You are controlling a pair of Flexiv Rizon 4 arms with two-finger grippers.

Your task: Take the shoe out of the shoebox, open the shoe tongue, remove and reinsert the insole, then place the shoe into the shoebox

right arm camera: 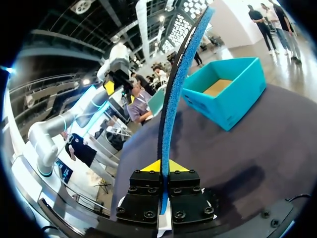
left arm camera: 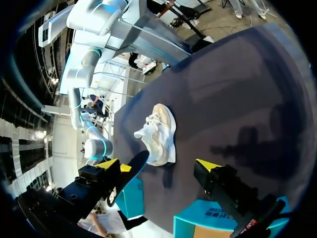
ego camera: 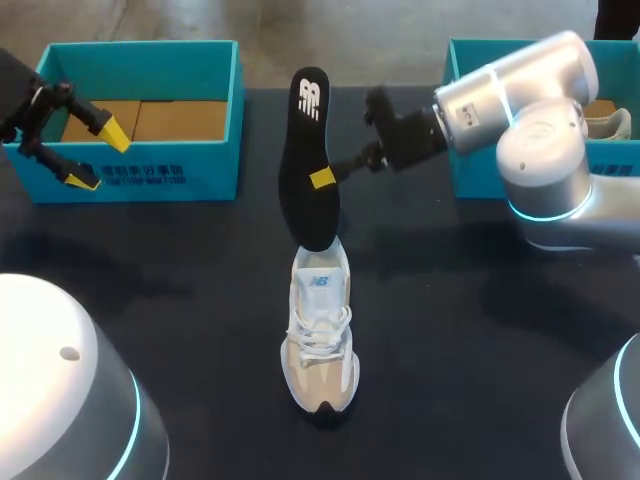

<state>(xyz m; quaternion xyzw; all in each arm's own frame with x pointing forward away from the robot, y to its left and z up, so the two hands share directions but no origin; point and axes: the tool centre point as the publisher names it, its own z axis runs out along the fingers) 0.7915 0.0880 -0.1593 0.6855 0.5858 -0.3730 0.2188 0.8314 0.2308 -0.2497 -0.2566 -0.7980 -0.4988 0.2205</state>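
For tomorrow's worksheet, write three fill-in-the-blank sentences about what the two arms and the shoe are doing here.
The right gripper is shut on the black ____.
The shoe sits on the dark ____.
The left gripper, near the left shoebox, has its fingers ____.
Missing words: insole; table; open.

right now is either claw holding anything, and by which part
The right claw grips the black, blue-backed insole by its side edge near mid-length; the left claw is open and empty.

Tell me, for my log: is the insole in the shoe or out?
Out, almost wholly: right gripper holds insole above shoe; whether its tip is inside, cannot tell.
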